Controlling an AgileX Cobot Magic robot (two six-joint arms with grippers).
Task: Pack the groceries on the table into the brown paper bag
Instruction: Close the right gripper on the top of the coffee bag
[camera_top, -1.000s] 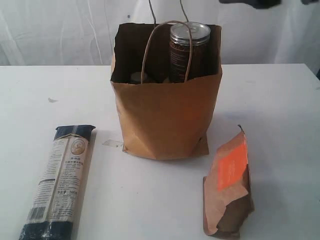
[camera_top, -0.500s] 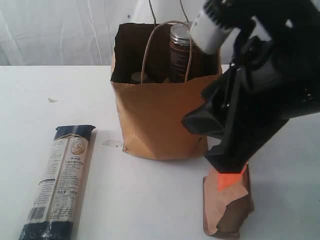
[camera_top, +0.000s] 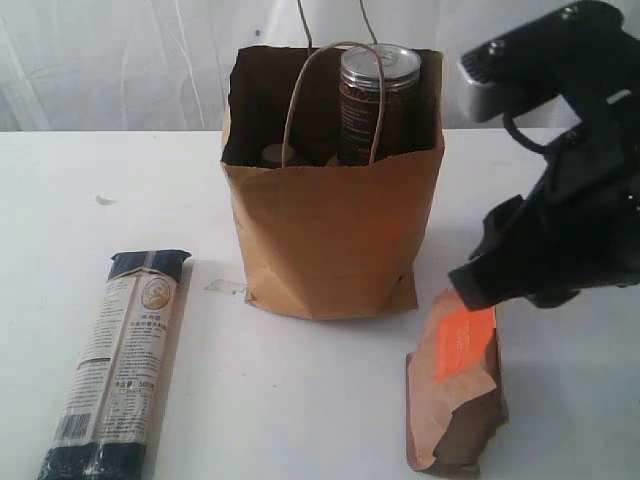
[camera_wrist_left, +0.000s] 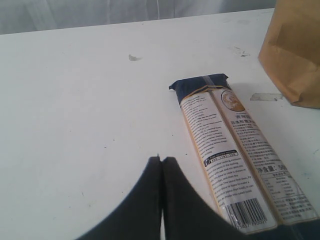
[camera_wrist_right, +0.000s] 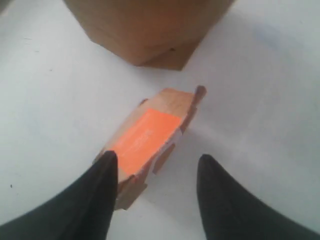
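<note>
Now that the right gripper (camera_wrist_right: 156, 160) has swung in above the brown pouch (camera_top: 455, 395), jaws spread and empty, pickup looks next. Pouch lies on table (camera_top: 570, 400) beside brown paper bag (camera_top: 330, 240). Left gripper (camera_wrist_left: 161, 162) pressed together, idle.

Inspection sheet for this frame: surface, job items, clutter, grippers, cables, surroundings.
Surface: white tabletop, a few small marks.
Job's things: brown paper bag upright, silver-topped tin standing inside it; dark-blue pasta packet flat on the table, left of the bag in the exterior view; brown pouch with orange label lying at the bag's front right.
Clutter: pale scrap by the bag's base.
Grippers: left gripper shut, empty, beside the pasta packet; right gripper open, above the pouch, not holding it.
Cables: none seen on the table; dark loop on the right arm.
Surroundings: white backdrop behind the table.
</note>
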